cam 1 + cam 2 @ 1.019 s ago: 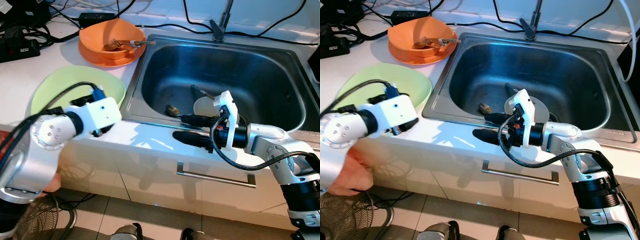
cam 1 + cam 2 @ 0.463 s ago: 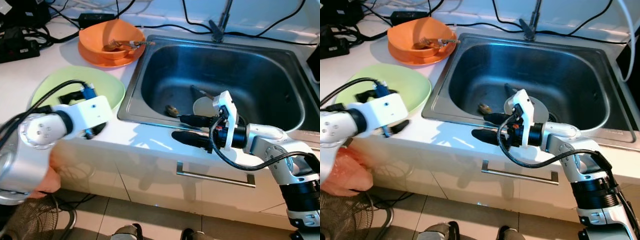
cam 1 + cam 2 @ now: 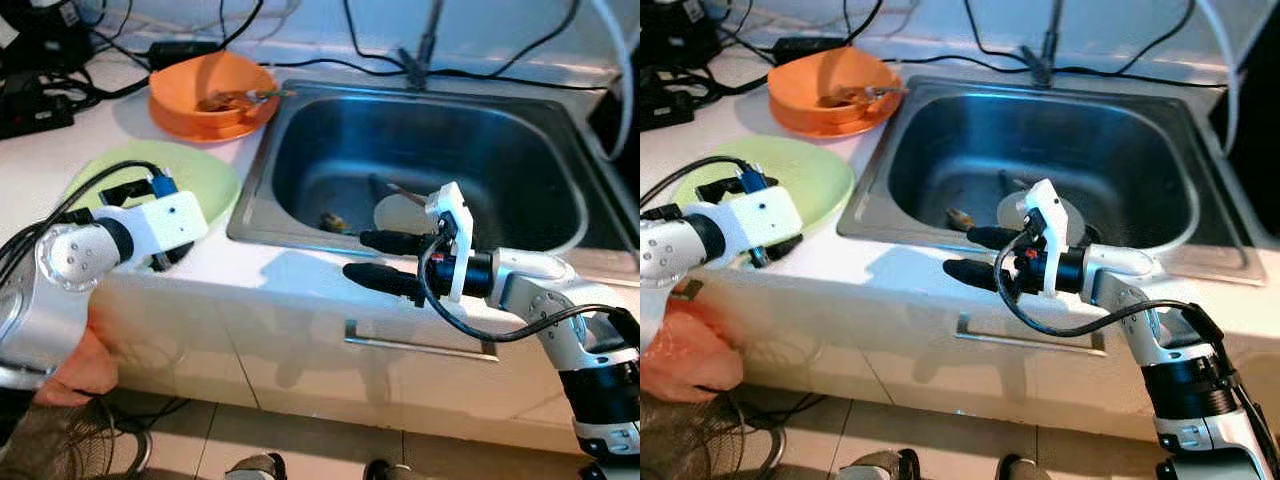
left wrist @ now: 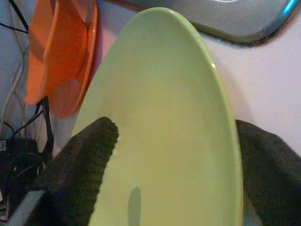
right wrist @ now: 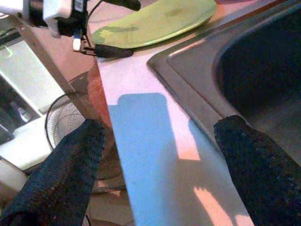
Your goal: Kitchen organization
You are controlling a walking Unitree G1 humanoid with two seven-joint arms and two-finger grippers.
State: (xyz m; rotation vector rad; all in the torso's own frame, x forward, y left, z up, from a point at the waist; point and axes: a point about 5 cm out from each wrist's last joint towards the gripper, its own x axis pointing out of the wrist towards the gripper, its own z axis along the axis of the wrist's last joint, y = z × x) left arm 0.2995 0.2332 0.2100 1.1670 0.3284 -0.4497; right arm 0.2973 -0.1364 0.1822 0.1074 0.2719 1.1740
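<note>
Green plate [image 3: 190, 175] is lying flat on the white counter [image 3: 280, 280] beside the sink [image 3: 480, 140]; I'm seeing my left gripper [image 4: 174, 165] straddling its near rim, fingers spread. My right gripper [image 3: 385, 262] is hovering over the sink's front edge, fingers apart, empty.

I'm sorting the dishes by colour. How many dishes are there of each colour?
Orange: 2, bowl on plate
Green: 1, plate
White: 1, dish in the sink
Total: 4
</note>
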